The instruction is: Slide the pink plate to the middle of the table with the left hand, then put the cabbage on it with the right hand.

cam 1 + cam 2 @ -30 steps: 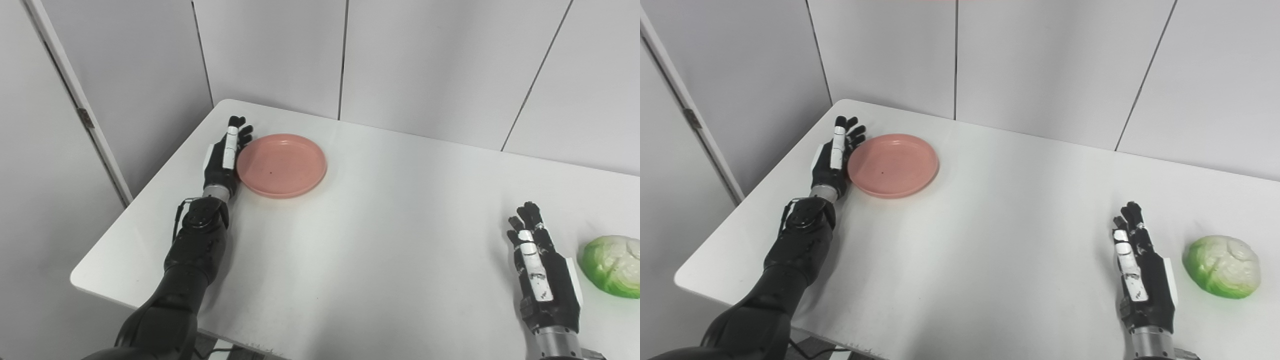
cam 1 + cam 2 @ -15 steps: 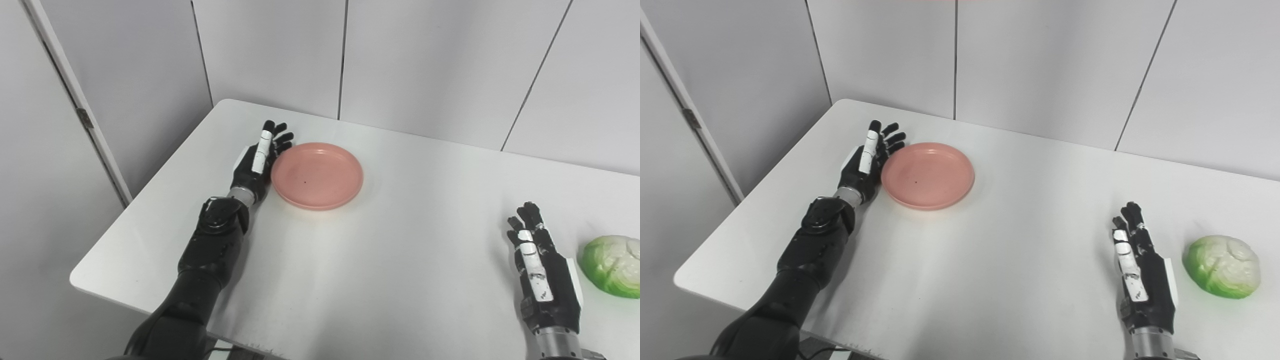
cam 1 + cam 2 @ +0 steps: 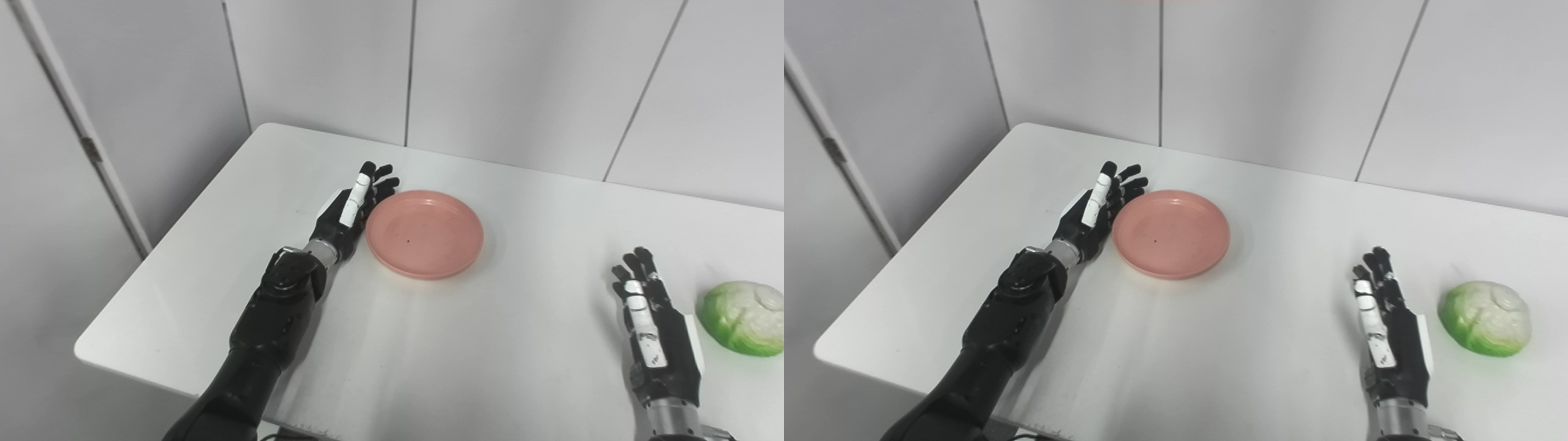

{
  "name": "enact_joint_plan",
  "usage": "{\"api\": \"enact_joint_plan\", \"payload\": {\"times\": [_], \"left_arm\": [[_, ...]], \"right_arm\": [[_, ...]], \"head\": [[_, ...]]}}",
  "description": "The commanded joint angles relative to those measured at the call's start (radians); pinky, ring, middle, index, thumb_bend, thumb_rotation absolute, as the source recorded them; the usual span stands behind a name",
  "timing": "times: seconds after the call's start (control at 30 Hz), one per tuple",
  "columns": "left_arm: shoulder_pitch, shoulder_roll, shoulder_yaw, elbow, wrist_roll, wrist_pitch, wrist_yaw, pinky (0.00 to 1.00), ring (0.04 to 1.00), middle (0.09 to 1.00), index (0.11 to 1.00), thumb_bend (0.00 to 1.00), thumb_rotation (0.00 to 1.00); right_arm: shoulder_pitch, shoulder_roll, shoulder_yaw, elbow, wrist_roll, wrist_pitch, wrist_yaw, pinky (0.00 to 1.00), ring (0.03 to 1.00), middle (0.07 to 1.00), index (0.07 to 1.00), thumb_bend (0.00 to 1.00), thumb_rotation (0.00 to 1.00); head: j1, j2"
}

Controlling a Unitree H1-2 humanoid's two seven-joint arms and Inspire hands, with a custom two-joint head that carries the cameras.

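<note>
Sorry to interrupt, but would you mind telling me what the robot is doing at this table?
The left robot hand, open and edge-on, is set against the left rim of the pink plate to push it toward the middle of the white table. The right robot hand waits open beside the cabbage, which sits untouched near the table's right side.

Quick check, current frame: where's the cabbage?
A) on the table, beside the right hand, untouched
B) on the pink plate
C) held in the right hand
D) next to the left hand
A: the cabbage lies on the table just outboard of the open right robot hand, with a gap between them; the pink plate is bare, with the left robot hand at its edge.
</note>
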Motion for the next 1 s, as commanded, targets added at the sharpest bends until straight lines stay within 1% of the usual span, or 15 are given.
{"api": "enact_joint_plan", "payload": {"times": [0.0, 0.03, 0.07, 0.1, 0.13, 0.17, 0.2, 0.33, 0.47, 0.53, 0.6, 0.7, 0.8, 0.83, 0.97], "left_arm": [[-0.001, -0.010, -0.018, -0.051, 0.006, 0.017, -0.032, 0.98, 0.947, 0.910, 0.914, 0.89, 1.00], [0.006, -0.013, -0.022, -0.062, 0.007, 0.018, -0.034, 0.98, 0.944, 0.909, 0.917, 0.89, 1.00], [0.011, -0.014, -0.026, -0.070, 0.005, 0.018, -0.038, 0.98, 0.943, 0.909, 0.918, 0.88, 1.00], [0.015, -0.014, -0.032, -0.075, 0.003, 0.016, -0.049, 0.98, 0.944, 0.911, 0.921, 0.88, 1.00], [0.019, -0.013, -0.038, -0.078, 0.002, 0.013, -0.061, 0.99, 0.949, 0.919, 0.928, 0.88, 1.00], [0.022, -0.011, -0.045, -0.080, 0.003, 0.009, -0.074, 1.00, 0.952, 0.923, 0.932, 0.88, 1.00], [0.026, -0.008, -0.052, -0.082, 0.005, 0.004, -0.087, 1.00, 0.958, 0.930, 0.939, 0.89, 1.00], [0.049, -0.013, -0.073, -0.112, 0.018, 0.005, -0.098, 1.00, 0.958, 0.933, 0.939, 0.89, 1.00], [0.078, -0.021, -0.094, -0.167, 0.016, 0.047, -0.110, 1.00, 0.952, 0.929, 0.933, 0.90, 1.00], [0.093, -0.024, -0.099, -0.199, 0.010, 0.080, -0.112, 1.00, 0.948, 0.925, 0.923, 0.91, 1.00], [0.107, -0.030, -0.100, -0.226, 0.001, 0.102, -0.113, 1.00, 0.945, 0.922, 0.918, 0.91, 0.99], [0.125, -0.035, -0.105, -0.244, -0.001, 0.096, -0.126, 1.00, 0.948, 0.927, 0.927, 0.90, 0.99], [0.144, -0.042, -0.113, -0.265, 0.004, 0.085, -0.132, 1.00, 0.953, 0.932, 0.937, 0.88, 1.00], [0.152, -0.046, -0.113, -0.272, 0.001, 0.081, -0.131, 1.00, 0.953, 0.933, 0.938, 0.88, 1.00], [0.181, -0.069, -0.108, -0.299, -0.008, 0.063, -0.123, 1.00, 0.953, 0.935, 0.943, 0.86, 1.00]], "right_arm": [[-0.001, 0.019, 0.000, -0.027, 0.003, 0.008, -0.014, 0.95, 0.912, 0.932, 0.926, 0.66, 0.70], [-0.001, 0.022, 0.000, -0.028, 0.003, 0.009, -0.015, 0.95, 0.912, 0.934, 0.916, 0.66, 0.70], [-0.001, 0.025, 0.003, -0.029, -0.002, 0.008, -0.018, 0.95, 0.912, 0.935, 0.911, 0.66, 0.70], [-0.002, 0.027, 0.004, -0.029, -0.002, 0.007, -0.019, 0.95, 0.910, 0.934, 0.910, 0.66, 0.70], [-0.001, 0.030, 0.006, -0.032, -0.004, 0.011, -0.021, 0.96, 0.909, 0.936, 0.913, 0.66, 0.70], [-0.001, 0.033, 0.007, -0.036, -0.004, 0.016, -0.023, 0.97, 0.911, 0.939, 0.916, 0.67, 0.70], [-0.001, 0.037, 0.009, -0.041, -0.008, 0.022, -0.027, 0.97, 0.913, 0.941, 0.920, 0.67, 0.70], [-0.001, 0.055, 0.012, -0.051, -0.024, 0.034, -0.048, 0.95, 0.911, 0.934, 0.920, 0.63, 0.69], [0.000, 0.053, 0.033, -0.062, -0.056, 0.040, -0.048, 0.97, 0.940, 0.962, 0.966, 0.59, 0.74], [0.000, 0.053, 0.042, -0.066, -0.063, 0.041, -0.046, 0.97, 0.948, 0.970, 0.970, 0.58, 0.76], [0.000, 0.052, 0.051, -0.070, -0.072, 0.046, -0.046, 0.99, 0.964, 0.983, 0.981, 0.56, 0.81], [-0.003, 0.057, 0.058, -0.066, -0.086, 0.041, -0.055, 1.00, 0.969, 0.985, 0.982, 0.56, 0.83], [-0.011, 0.062, 0.062, -0.054, -0.100, 0.032, -0.063, 0.99, 0.964, 0.981, 0.977, 0.60, 0.83], [-0.013, 0.064, 0.066, -0.055, -0.108, 0.035, -0.065, 0.99, 0.964, 0.980, 0.977, 0.60, 0.84], [-0.016, 0.068, 0.075, -0.063, -0.124, 0.056, -0.071, 1.00, 0.974, 0.978, 0.981, 0.63, 0.84]], "head": [[-0.020, 0.005], [-0.024, 0.005], [-0.054, 0.009], [-0.054, 0.009], [-0.084, 0.014], [-0.089, 0.015], [-0.117, 0.019], [-0.165, 0.026], [-0.200, 0.030], [-0.215, 0.034], [-0.231, 0.039], [-0.262, 0.046], [-0.286, 0.048], [-0.313, 0.049], [-0.340, 0.054]]}}
